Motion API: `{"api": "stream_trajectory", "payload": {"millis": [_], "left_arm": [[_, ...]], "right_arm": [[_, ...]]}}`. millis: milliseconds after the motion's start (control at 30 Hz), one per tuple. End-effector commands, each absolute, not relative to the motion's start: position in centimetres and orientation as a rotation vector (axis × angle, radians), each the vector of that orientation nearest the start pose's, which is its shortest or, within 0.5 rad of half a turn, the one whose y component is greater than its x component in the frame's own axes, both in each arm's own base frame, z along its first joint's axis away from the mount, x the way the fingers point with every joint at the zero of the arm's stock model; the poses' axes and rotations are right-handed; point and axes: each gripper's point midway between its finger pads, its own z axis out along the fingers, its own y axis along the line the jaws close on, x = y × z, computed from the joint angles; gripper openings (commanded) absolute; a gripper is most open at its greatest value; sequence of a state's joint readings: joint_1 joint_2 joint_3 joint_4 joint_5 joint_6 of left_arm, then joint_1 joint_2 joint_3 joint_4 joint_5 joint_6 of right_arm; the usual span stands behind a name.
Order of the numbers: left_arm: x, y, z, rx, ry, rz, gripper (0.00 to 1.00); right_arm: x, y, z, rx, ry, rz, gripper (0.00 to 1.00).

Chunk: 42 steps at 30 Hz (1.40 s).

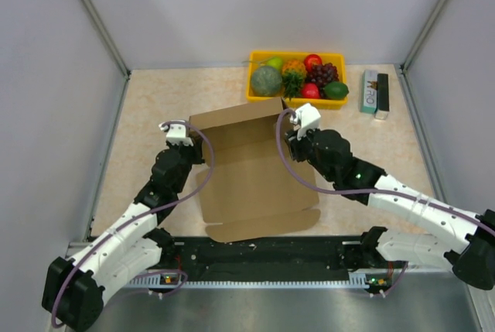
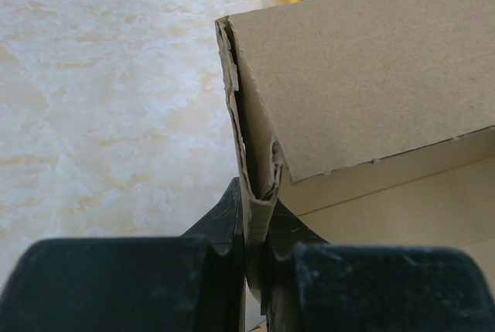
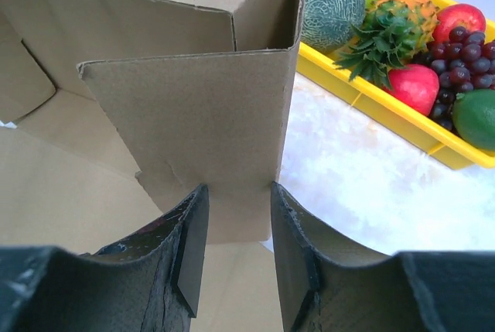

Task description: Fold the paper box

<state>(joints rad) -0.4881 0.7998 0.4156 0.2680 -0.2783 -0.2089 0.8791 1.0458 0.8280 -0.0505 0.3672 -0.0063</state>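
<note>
The paper box (image 1: pixel 251 173) is brown cardboard, half raised, in the middle of the table, with its back wall up and a front flap lying flat. My left gripper (image 1: pixel 191 140) is shut on the box's doubled left wall (image 2: pixel 259 193), pinched between both fingers. My right gripper (image 1: pixel 296 132) is open at the box's right side. In the right wrist view a side flap (image 3: pixel 201 123) stands in front of the open jaws (image 3: pixel 237 202), its lower edge between the fingertips, and neither pad presses on it.
A yellow tray (image 1: pixel 250 84) of fruit stands just behind the box, and also shows in the right wrist view (image 3: pixel 371 107). A small green-white-black carton (image 1: pixel 374 92) lies at the back right. Grey walls close in the table on the left, right and back.
</note>
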Motion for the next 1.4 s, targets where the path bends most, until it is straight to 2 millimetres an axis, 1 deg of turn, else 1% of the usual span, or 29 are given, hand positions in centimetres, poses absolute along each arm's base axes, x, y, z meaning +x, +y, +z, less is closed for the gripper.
{"api": "stream_trajectory", "payload": {"millis": [0,67,100,167,200,233,367,400,467,500,567,600,633,667,700,767,800,833,867,933,967,1033,1067,1133,1167,1233,1267,1300,1367], "left_arm": [[29.7,-13.8,20.1,0.090,1.717,-0.392,0.00],[29.6,-13.8,20.1,0.096,1.714,-0.394,0.00],[29.5,-13.8,20.2,0.095,1.709,-0.396,0.00],[29.4,-13.7,20.2,0.094,1.708,-0.396,0.00],[29.3,-13.7,20.4,0.097,1.700,-0.400,0.00],[29.2,-13.7,20.4,0.097,1.697,-0.402,0.00],[28.9,-13.9,20.9,0.112,1.676,-0.425,0.00],[28.8,-13.9,21.1,0.112,1.668,-0.428,0.00],[28.9,-13.7,21.1,0.102,1.668,-0.421,0.00],[28.9,-13.7,21.1,0.096,1.668,-0.422,0.00],[29.1,-13.1,20.9,0.053,1.677,-0.399,0.00],[29.1,-12.9,20.7,0.036,1.683,-0.395,0.00],[29.2,-12.7,20.7,0.028,1.683,-0.383,0.00],[29.2,-12.6,20.5,0.026,1.689,-0.377,0.00],[29.2,-12.6,20.5,0.024,1.692,-0.374,0.00],[29.3,-12.5,20.4,0.019,1.693,-0.368,0.00],[29.3,-12.5,20.4,0.021,1.694,-0.369,0.00],[29.3,-12.5,20.4,0.022,1.694,-0.370,0.00],[29.3,-12.5,20.4,0.021,1.694,-0.369,0.00],[29.3,-12.6,20.5,0.022,1.693,-0.370,0.00],[29.3,-12.6,20.5,0.024,1.693,-0.371,0.00],[29.3,-12.6,20.5,0.028,1.693,-0.367,0.00],[29.3,-12.5,20.5,0.030,1.691,-0.365,0.00],[29.3,-12.5,20.5,0.034,1.692,-0.364,0.00],[29.3,-12.5,20.5,0.037,1.691,-0.364,0.00],[29.2,-12.6,20.5,0.043,1.692,-0.363,0.00],[29.2,-12.6,20.6,0.043,1.691,-0.364,0.00],[29.3,-12.6,20.6,0.047,1.690,-0.363,0.00],[29.4,-12.7,20.6,0.050,1.693,-0.362,0.00]], "right_arm": [[27.1,24.3,27.5,-0.564,1.631,0.347,0.38],[27.1,24.7,27.9,-0.593,1.608,0.347,0.38],[26.9,25.2,28.4,-0.634,1.583,0.363,0.38],[26.4,26.1,28.7,-0.693,1.557,0.404,0.37],[25.7,27.0,28.9,-0.748,1.535,0.448,0.34],[25.4,27.4,29.0,-0.771,1.525,0.469,0.32],[24.2,28.6,28.4,-0.865,1.504,0.536,0.29],[24.3,28.8,28.3,-0.870,1.514,0.536,0.29],[24.2,28.7,27.7,-0.881,1.546,0.534,0.28],[24.1,28.7,27.9,-0.865,1.556,0.547,0.28],[23.7,28.2,28.2,-0.843,1.567,0.561,0.28],[23.3,27.9,27.7,-0.843,1.595,0.570,0.29],[22.9,27.3,28.3,-0.825,1.591,0.576,0.29],[22.9,26.7,28.3,-0.800,1.609,0.561,0.30],[22.5,26.0,27.8,-0.788,1.643,0.561,0.31],[21.6,25.0,28.6,-0.770,1.648,0.574,0.31],[21.2,24.5,28.3,-0.759,1.675,0.573,0.31],[21.0,24.0,28.4,-0.718,1.693,0.583,0.31],[20.7,23.1,29.3,-0.680,1.679,0.584,0.32],[20.2,22.0,28.9,-0.638,1.713,0.579,0.33],[20.3,21.1,29.4,-0.590,1.719,0.561,0.33],[20.5,19.7,28.8,-0.556,1.764,0.493,0.33],[21.4,18.2,29.0,-0.486,1.767,0.410,0.34],[22.4,16.4,28.8,-0.422,1.773,0.334,0.38],[22.4,16.2,29.6,-0.393,1.762,0.358,0.38],[21.7,15.9,31.8,-0.365,1.674,0.453,0.41],[21.0,16.7,32.9,-0.383,1.620,0.523,0.44],[20.2,16.3,34.2,-0.374,1.566,0.560,0.46],[19.7,15.6,35.4,-0.345,1.525,0.576,0.51]]}}
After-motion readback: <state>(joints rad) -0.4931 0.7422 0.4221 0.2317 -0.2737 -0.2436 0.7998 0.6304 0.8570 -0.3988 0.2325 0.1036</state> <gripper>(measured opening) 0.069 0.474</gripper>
